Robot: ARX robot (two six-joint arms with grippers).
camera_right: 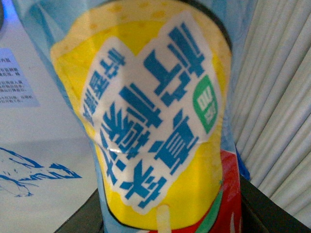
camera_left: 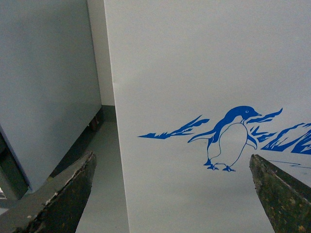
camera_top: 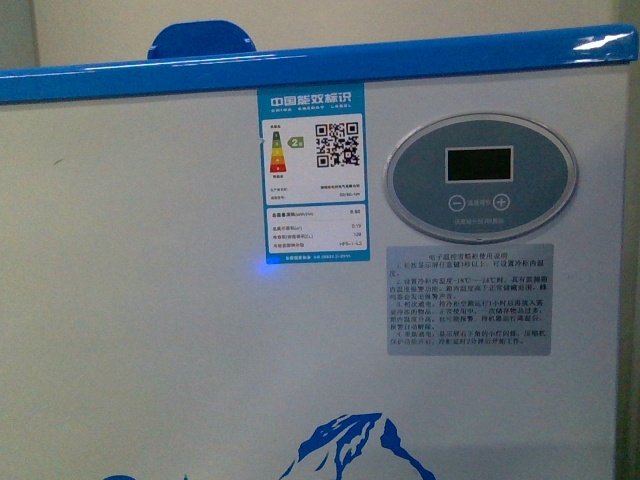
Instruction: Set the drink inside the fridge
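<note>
Leftmost, the left wrist view alone shows the left pincer. Its two worn, dark fingers stand wide apart with nothing between them, facing the white outer wall of the fridge. Only this view shows the blue penguin printed on that wall, a corner edge of the fridge, a grey cabinet near that corner and a strip of grey floor between them.

The front view sits close to the fridge's upper front. A blue rim runs along the top, with a blue handle rising behind it toward the left. Lower down, from left to right, are the energy label, with a small blue light at its lower left corner, and an oval control panel with a dark display. An instruction sticker sits under the panel, and a blue mountain peak shows at the bottom edge.

The right wrist view is the only one with the drink, which is blurred and fills the picture. It has a pale blue wrap, a yellow label with blue characters, a green badge and a red patch low down. The right pincer holds it, with dark fingers against both sides of its lower part. It is outside the fridge, in front of the white wall, where the instruction sticker and mountain lines show on one side. A white ribbed panel shows on the other.
</note>
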